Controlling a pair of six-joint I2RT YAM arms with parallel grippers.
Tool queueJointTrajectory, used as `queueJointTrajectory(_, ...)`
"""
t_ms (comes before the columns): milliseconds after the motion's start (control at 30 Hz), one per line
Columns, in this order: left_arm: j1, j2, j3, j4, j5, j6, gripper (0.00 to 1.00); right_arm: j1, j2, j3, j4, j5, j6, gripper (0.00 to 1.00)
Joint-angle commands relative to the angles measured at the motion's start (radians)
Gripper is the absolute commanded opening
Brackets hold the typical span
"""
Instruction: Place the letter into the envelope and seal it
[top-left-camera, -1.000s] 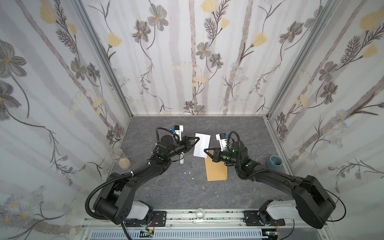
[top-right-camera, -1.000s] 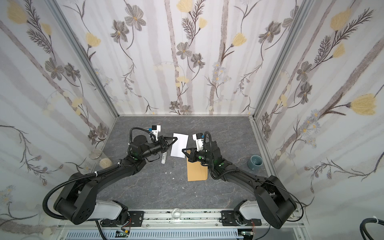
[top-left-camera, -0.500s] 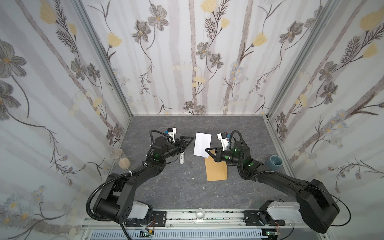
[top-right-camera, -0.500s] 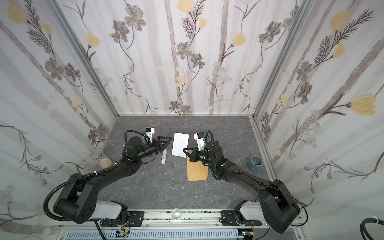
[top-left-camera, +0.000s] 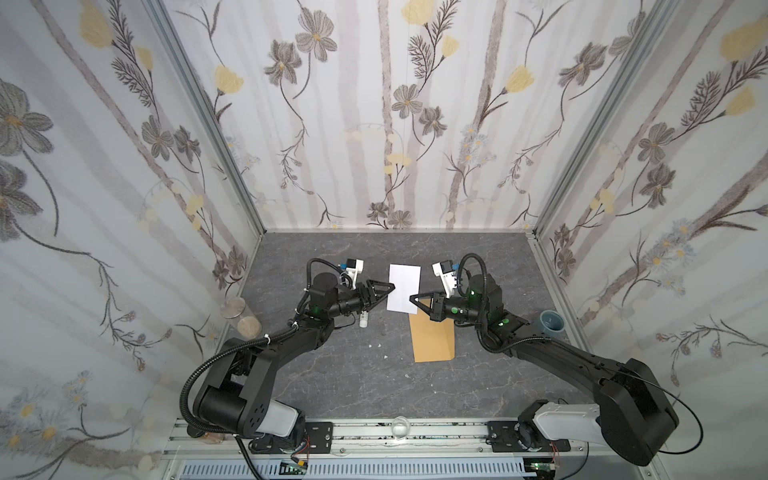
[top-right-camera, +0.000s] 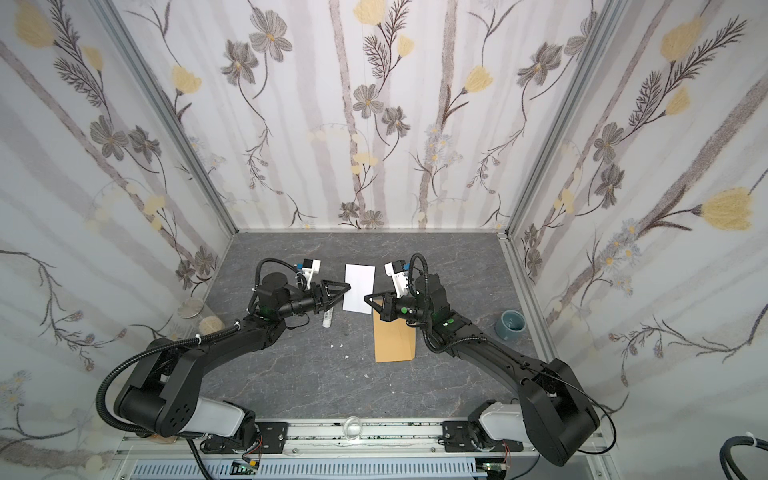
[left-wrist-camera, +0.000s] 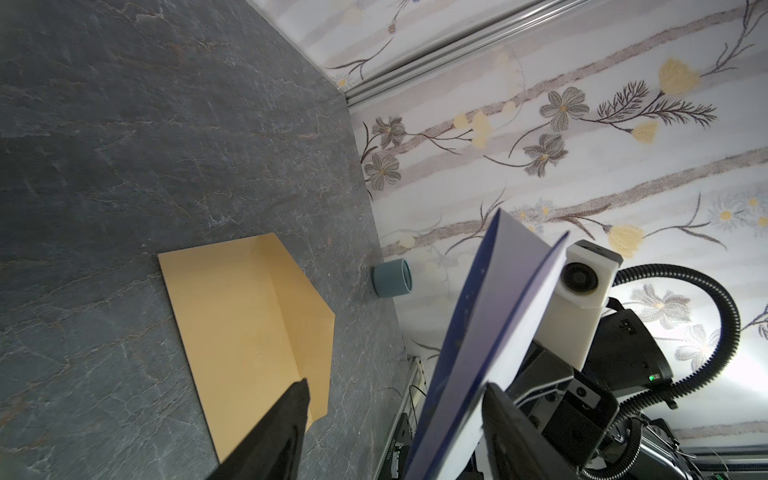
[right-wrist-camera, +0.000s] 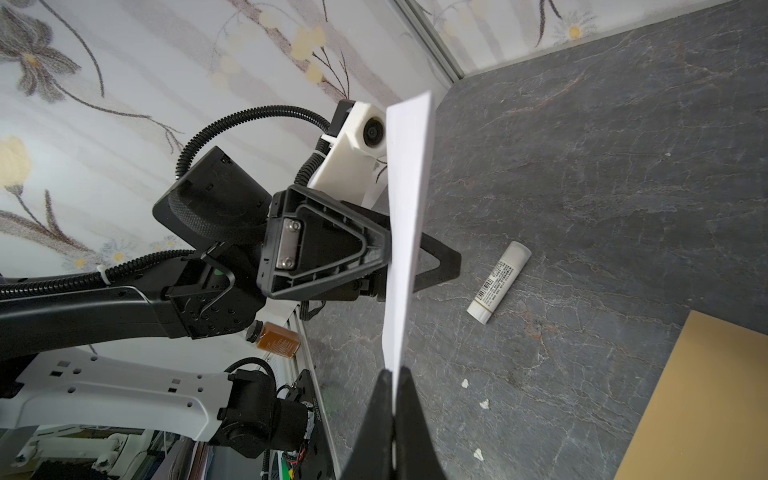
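Letter (top-left-camera: 403, 286) aloft in level right gripper (top-left-camera: 412, 297)

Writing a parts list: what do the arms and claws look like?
The left arm and right arm are black with white base links, ribbed black cable hoses and green lights. The left claw and right claw have black triangular open-frame fingers and white camera mounts.
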Motion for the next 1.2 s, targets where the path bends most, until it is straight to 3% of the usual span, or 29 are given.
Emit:
queueJointTrajectory(0, -0.001, -0.004, 0.012, 0.04, 0.063, 0.027, 0.67, -0.001, 0.012, 0.011, 0.0, -0.04, -0.005, 0.0)
queueJointTrajectory(333, -0.005, 0.038, 0.043, 0.047, 0.108, 0.034, 0.64, -0.003, 0.027, 0.053, 0.007, -0.07, 0.003, 0.0)
queueJointTrajectory(633, -0.016, 0.051, 0.056, 0.064, 0.135, 0.02, 0.39, -0.003, 0.042, 0.056, 0.017, -0.085, 0.011, 0.0)
queueJointTrajectory(767, -0.015, 0.057, 0.06, 0.077, 0.151, -0.001, 0.38, -0.004, 0.047, 0.056, 0.02, -0.085, 0.012, 0.0)
queueJointTrajectory(900, -0.015, 0.057, 0.055, 0.087, 0.154, -0.009, 0.44, -0.006, 0.045, 0.053, 0.021, -0.085, 0.012, 0.0)
queueJointTrajectory(1167, -0.015, 0.061, 0.054, 0.125, 0.174, -0.045, 0.28, -0.008, 0.041, 0.049, 0.024, -0.087, 0.012, 0.0)
